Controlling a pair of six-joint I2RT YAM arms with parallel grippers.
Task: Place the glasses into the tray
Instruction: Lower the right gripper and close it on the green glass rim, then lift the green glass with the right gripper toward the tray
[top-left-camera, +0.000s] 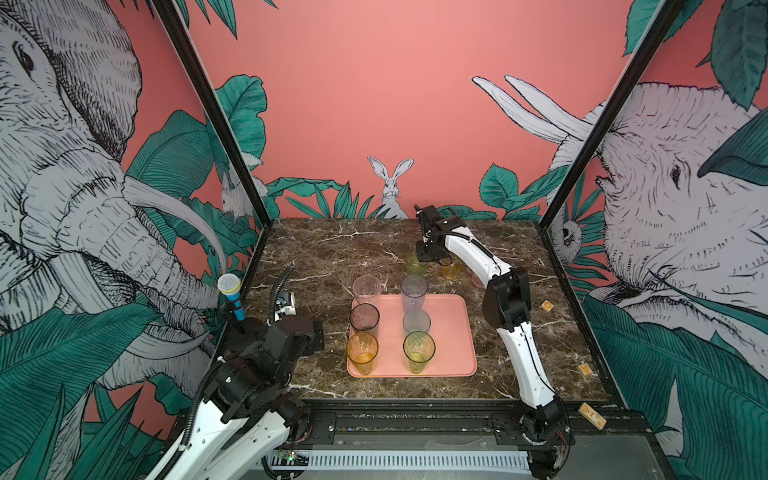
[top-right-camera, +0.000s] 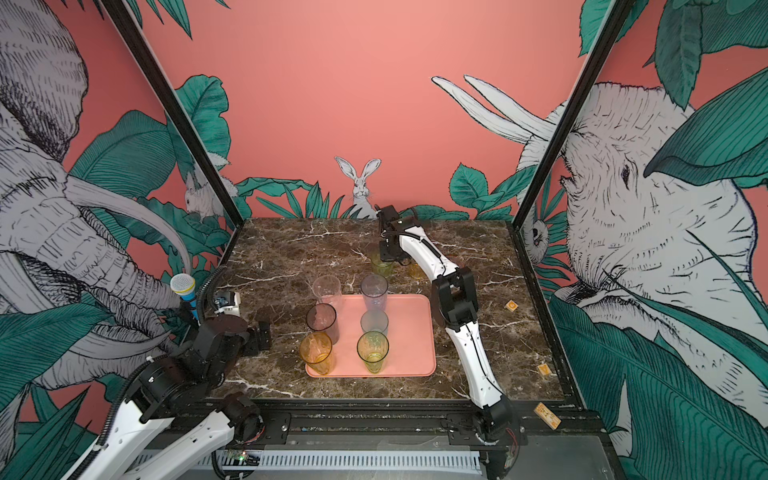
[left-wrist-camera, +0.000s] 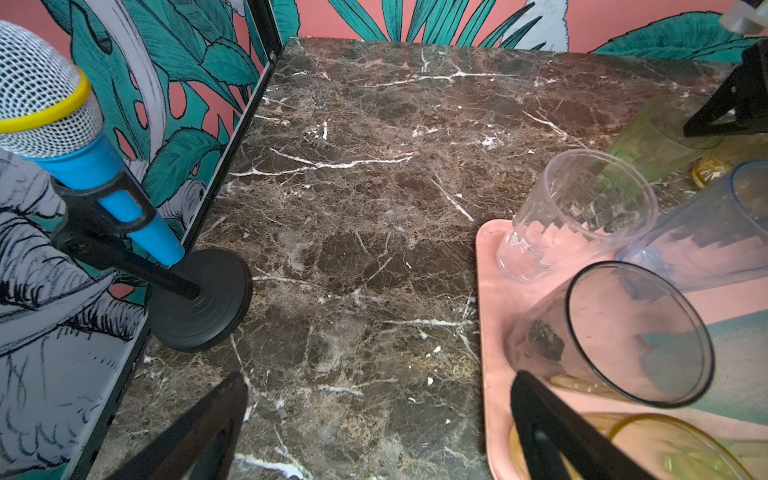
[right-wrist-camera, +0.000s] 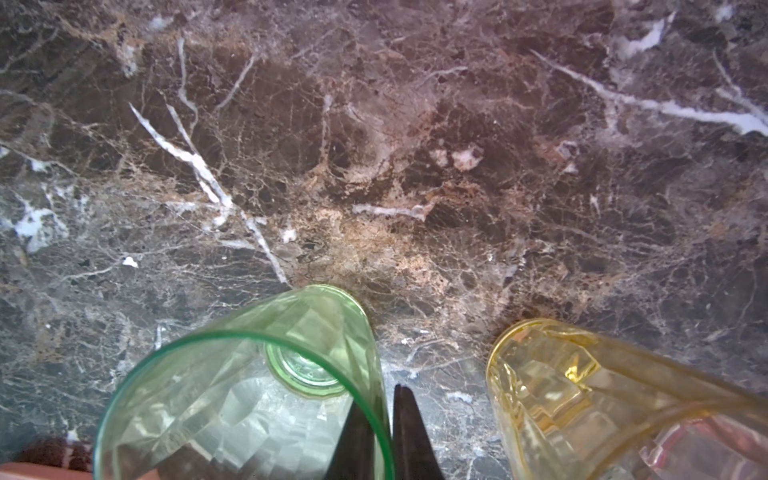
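Pinched on the wall of a green tumbler (right-wrist-camera: 249, 399), the right gripper (right-wrist-camera: 380, 428) has one black finger inside the rim and one outside, seen from the right wrist; a faceted amber tumbler (right-wrist-camera: 582, 395) stands just beside it on the veined brown marble table (right-wrist-camera: 415, 166).

Both top views count six translucent glasses standing on the salmon-pink tray (top-left-camera: 453, 332), in two rows of three: clear (top-left-camera: 366, 289), smoky dark (top-left-camera: 364, 320) and amber (top-left-camera: 363, 352) at left; grey-lilac (top-left-camera: 414, 292), a short frosted grey-teal (top-left-camera: 417, 323) and yellow-green (top-left-camera: 419, 351) beside them. Behind the tray, the gripped tumbler and two more stand on the marble. Three small tan blocks lie at the table's right edge.

From the left wrist, the left gripper (left-wrist-camera: 374, 436) hangs spread wide over bare marble beside the tray's rounded corner, near a blue microphone (left-wrist-camera: 83, 158) on a round black stand.
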